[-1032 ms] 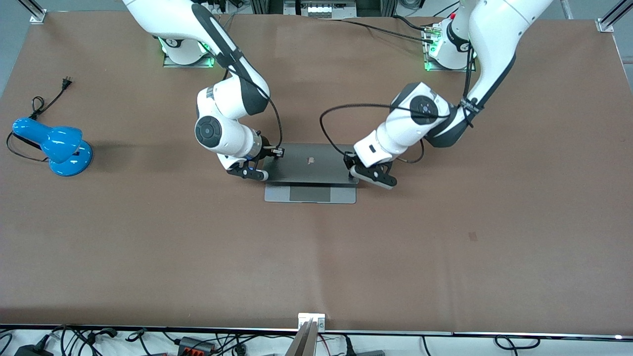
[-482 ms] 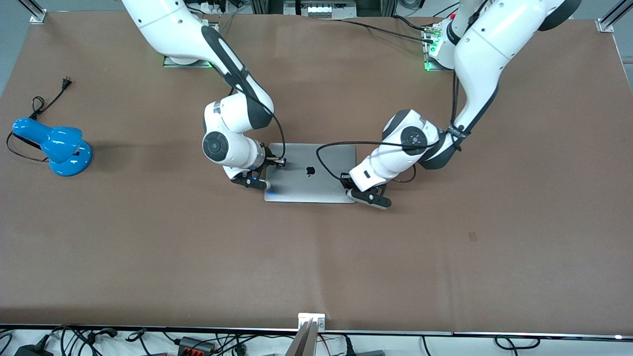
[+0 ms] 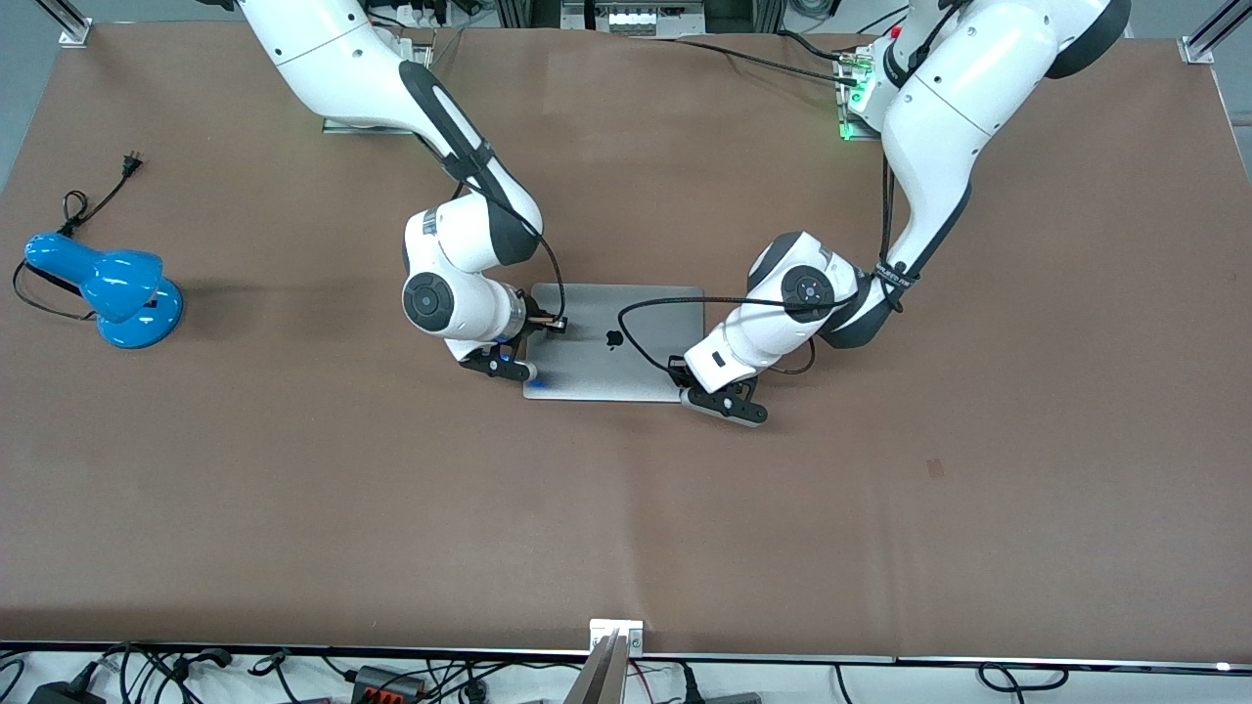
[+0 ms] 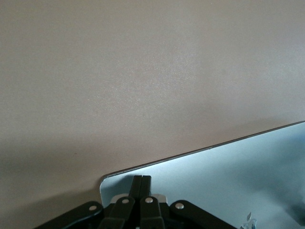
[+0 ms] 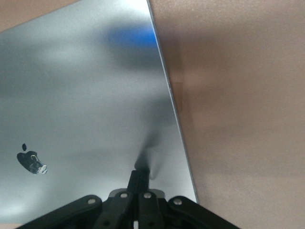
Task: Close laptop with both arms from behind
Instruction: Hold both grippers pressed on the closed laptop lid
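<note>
I see the laptop (image 3: 613,342) lying closed at mid-table. My left gripper (image 3: 685,383) presses its near corner, fingers pinched together empty; my right gripper (image 3: 526,354), likewise pinched together, seems to touch the lid's edge.

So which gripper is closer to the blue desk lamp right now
Right. The right gripper presses, shut, on the laptop lid's corner toward the lamp. The left gripper, also shut, sits on the lid's diagonally opposite corner, a laptop's width farther away.

Silver laptop (image 3: 613,342) — shut, flat, mid-table
</note>
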Action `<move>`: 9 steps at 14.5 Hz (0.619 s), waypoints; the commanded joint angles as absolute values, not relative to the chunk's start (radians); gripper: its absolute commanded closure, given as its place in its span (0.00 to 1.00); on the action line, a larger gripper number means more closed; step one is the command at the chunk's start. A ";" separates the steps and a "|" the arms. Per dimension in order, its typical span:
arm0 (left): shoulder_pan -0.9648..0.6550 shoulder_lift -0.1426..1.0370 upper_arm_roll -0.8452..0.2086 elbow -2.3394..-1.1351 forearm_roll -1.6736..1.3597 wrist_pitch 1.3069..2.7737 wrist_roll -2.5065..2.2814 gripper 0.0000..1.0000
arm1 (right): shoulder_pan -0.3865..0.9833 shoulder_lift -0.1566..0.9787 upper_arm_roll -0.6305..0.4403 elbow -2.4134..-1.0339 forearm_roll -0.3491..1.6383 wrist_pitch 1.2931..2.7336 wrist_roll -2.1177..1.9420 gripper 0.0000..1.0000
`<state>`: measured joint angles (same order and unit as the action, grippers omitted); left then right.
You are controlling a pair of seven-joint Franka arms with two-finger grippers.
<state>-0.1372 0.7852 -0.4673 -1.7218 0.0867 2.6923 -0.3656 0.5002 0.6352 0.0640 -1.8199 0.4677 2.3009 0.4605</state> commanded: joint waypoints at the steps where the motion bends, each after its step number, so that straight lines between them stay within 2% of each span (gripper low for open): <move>1: -0.144 0.798 -0.462 -1.695 0.112 2.691 -0.368 0.99 | 0.506 0.756 0.071 -1.761 0.462 2.384 0.445 1.00; 9: -0.147 0.819 -0.462 -1.706 0.114 2.691 -0.370 0.99 | 0.511 0.755 0.071 -1.761 0.462 2.384 0.445 1.00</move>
<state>-0.1399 0.8098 -0.4671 -1.7205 0.0867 2.6930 -0.3656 0.5002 0.6353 0.0641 -1.8197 0.4677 2.3010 0.4606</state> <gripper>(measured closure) 0.987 0.991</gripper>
